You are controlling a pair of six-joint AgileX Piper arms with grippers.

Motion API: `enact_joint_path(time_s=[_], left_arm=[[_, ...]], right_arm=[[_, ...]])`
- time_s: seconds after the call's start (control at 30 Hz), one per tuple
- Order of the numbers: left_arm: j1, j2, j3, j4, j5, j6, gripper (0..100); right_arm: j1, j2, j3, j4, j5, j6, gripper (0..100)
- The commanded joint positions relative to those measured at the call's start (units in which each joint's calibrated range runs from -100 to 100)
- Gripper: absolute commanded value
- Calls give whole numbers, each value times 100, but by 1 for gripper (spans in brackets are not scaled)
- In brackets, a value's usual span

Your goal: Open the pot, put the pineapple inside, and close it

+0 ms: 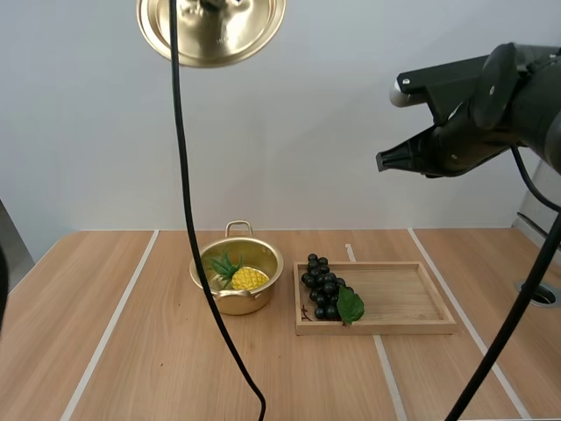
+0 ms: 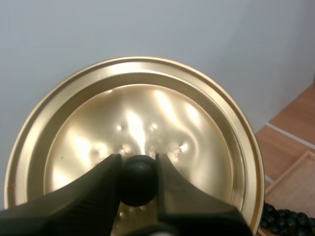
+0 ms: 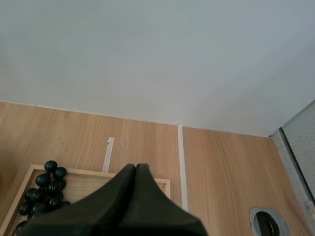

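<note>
**Held lid high by its knob; closing step left to do**

Saw left gripper (image 2: 138,162) pinching the black knob (image 2: 139,183) of the lid (image 2: 147,113) between its fingertips (image 2: 109,169), one on each side. Placed the lid at top left-centre of the high view, well above the table (image 1: 123,342). Saw right gripper (image 3: 136,168) pressed together into one wedge, gripping nothing. Placed it at upper right of the high view, raised well above the tray (image 1: 403,298). Found the pineapple (image 1: 248,279) lying inside the open pot (image 1: 241,303) at lower centre of the high view, leaves pointing left. Noted grapes (image 1: 323,288) on the tray's left end, just right of the pot.

Handling, as judgement:
- Rated the lid thin stamped metal: light, stiff and slick.
- Rated the knob the only sound hold. Small and round, so likely to swivel in the pinch if tilted.
- Expected the lid to need a level, centred set-down on the rim.
- Expected the pot to skid if nudged off-centre.

Hard to read:
- Found the lid cropped by the top edge of the high view, and part of its rim masked behind the left gripper in the left wrist view.
- Found the pineapple's lower half masked by the pot wall. Could not tell whether its leaves stood above the rim.
- Made out one pot handle on the far side; could not make out a near one.
</note>
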Motion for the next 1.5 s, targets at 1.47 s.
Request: enact_joint_path(time_s=[1.47], left_arm=[[-13,1976,4695,-601,-2922,811,0]], right_arm=[[-27,-167,1268,-99,-1492,25,0]])
